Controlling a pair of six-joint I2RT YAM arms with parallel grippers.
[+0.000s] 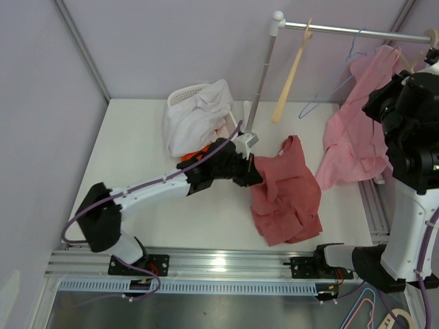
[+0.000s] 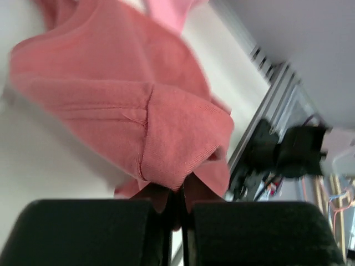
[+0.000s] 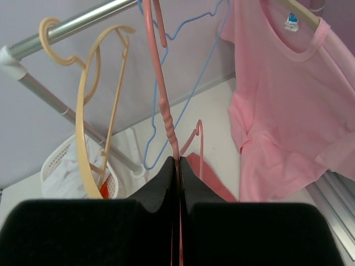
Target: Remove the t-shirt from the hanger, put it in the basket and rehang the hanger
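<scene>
**On the table: red t-shirt down, hanger gripped up by the rail**

I see the red t-shirt [image 1: 285, 195] lying crumpled on the white table [image 1: 137, 164], right of centre. My left gripper [image 1: 254, 175] has its fingers together, pinching a fold at the shirt's left edge. My right gripper [image 3: 178, 166] sits near the rail [image 3: 83, 19], fingers clamped on the twisted stem of a red wire hanger [image 3: 165, 111]. A pink t-shirt [image 3: 277, 94] hangs beside it.

Below the clothes rail [image 1: 343, 30], the right arm [image 1: 411, 144] shows its own fingers [image 3: 158, 185] from overhead; the pink t-shirt [image 1: 357, 130] sits partly behind it.
</scene>
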